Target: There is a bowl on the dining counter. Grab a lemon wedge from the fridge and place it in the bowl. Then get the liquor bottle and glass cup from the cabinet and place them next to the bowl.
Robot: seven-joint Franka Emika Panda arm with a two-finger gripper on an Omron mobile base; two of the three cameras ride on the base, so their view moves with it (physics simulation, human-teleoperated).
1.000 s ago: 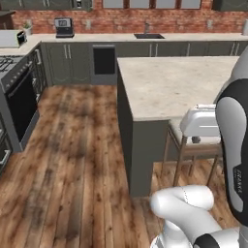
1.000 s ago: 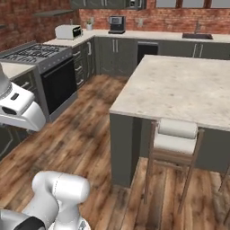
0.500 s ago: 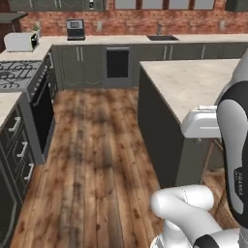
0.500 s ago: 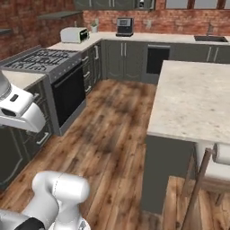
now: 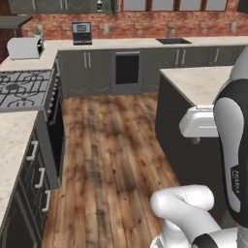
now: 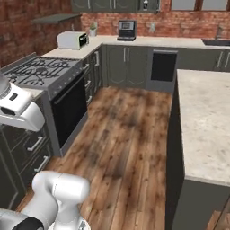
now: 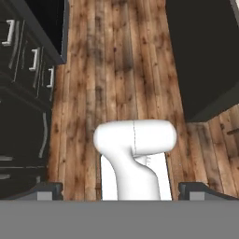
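— Along the right edge of both base views: the dining counter [image 5: 203,82], its stone top bare where visible. No bowl, fridge or cup in sight.

— And the gripper [image 7: 119,193]?

— Pointed down at the wood floor [image 5: 111,145], jaws spread wide, holding nothing.

— Risks?

— Likely the base clipping the counter's dark corner or the stove [image 6: 40,72] in this narrow aisle.

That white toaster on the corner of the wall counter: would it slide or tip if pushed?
The toaster looks low, wide and boxy, so it would probably slide, not tip. Its smooth rounded shell may be slippery to grip. The small plant beside it looks likelier to topple.
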